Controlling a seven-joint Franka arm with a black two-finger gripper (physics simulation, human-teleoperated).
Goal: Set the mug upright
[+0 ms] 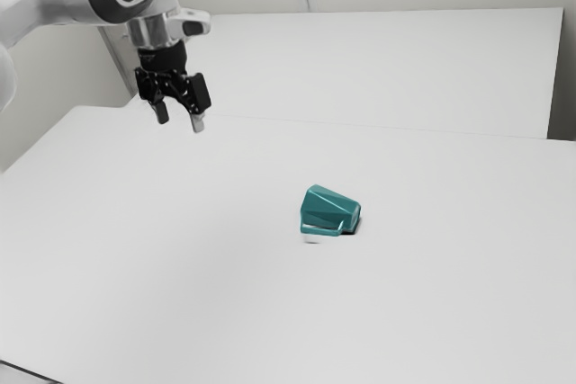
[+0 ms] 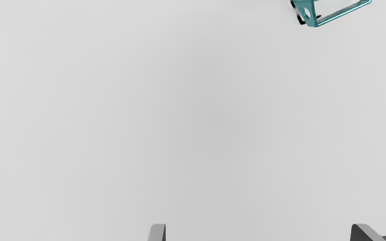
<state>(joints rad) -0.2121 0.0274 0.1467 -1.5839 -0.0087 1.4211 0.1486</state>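
Observation:
My gripper (image 1: pixel 180 123) hangs high over the table in the exterior view, up and to the left of the mug there, apart from it. A teal mug (image 1: pixel 326 209) lies on its side on the white table, its handle toward the camera. In the wrist view, part of the mug (image 2: pixel 308 13) with its handle shows at the top edge, the rest cut off. The gripper (image 2: pixel 258 231) stands open in the wrist view, its two fingertips wide apart with nothing between them.
The white tabletop (image 1: pixel 180 267) spreads around the mug. Behind it, in the exterior view, a pale panel (image 1: pixel 387 69) rises along the table's far side.

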